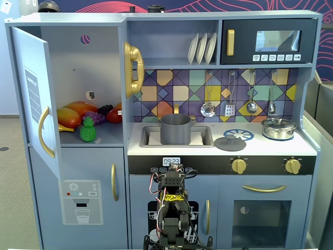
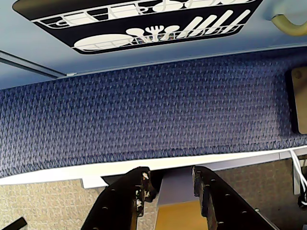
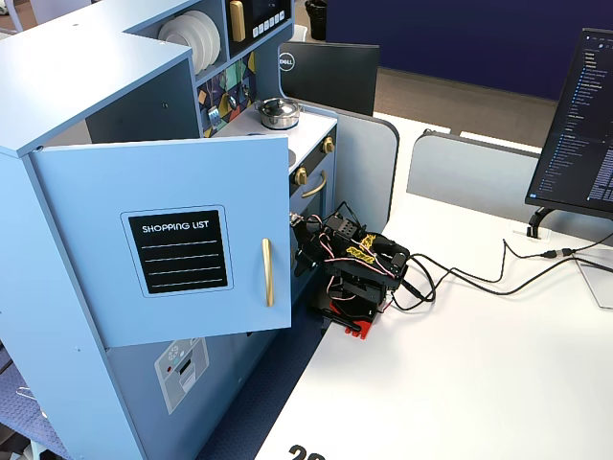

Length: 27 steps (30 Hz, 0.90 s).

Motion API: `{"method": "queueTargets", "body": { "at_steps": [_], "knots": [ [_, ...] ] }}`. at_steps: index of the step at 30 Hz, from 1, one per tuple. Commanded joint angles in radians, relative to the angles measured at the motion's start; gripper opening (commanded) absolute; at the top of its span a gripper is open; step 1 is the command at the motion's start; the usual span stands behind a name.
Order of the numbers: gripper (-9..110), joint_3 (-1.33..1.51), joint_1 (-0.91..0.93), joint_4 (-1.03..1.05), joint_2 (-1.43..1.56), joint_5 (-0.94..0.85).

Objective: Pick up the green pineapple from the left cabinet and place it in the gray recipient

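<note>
The green pineapple [image 1: 87, 130] stands on the shelf of the left cabinet [image 1: 78, 67], in front of the other toy fruit. The cabinet's door [image 1: 31, 99] is swung wide open. The gray recipient [image 1: 175, 129] sits in the sink to the right of the cabinet. My arm [image 1: 171, 208] is folded low in front of the kitchen's base, far below both. In the wrist view my gripper [image 2: 170, 175] is open with nothing between its black fingers [image 2: 136, 191], facing blue carpet and the table edge. In a fixed view the open door [image 3: 163, 240] hides the cabinet's inside.
A mango [image 1: 73, 115], purple grapes [image 1: 96, 116] and red fruit [image 1: 114, 114] lie behind the pineapple. A flat gray lid [image 1: 230, 141] and a shiny silver pot [image 1: 279, 127] stand on the counter. Cables [image 3: 479, 278] and a monitor [image 3: 575, 115] share the white table.
</note>
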Motion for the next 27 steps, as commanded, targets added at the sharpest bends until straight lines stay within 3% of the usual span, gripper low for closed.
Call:
{"method": "queueTargets", "body": {
  "at_steps": [1, 10, 14, 18, 19, 22, 24, 27],
  "knots": [
    [0, 0.018, 0.009, 0.17, -0.005, 0.018],
    [0, 0.018, -0.005, 0.17, -0.005, 0.012],
    [0, -0.02, -0.173, 0.133, -0.008, 0.092],
    [0, -0.279, -0.575, -0.198, -0.011, 0.356],
    [0, -0.337, -0.65, -0.328, -0.032, 0.344],
    [0, -0.416, -0.779, -0.735, -0.164, 0.035],
    [4, -0.489, -0.842, -0.887, -0.239, 0.04],
    [20, -0.575, -0.877, -0.994, -0.313, 0.051]
  ]
}}
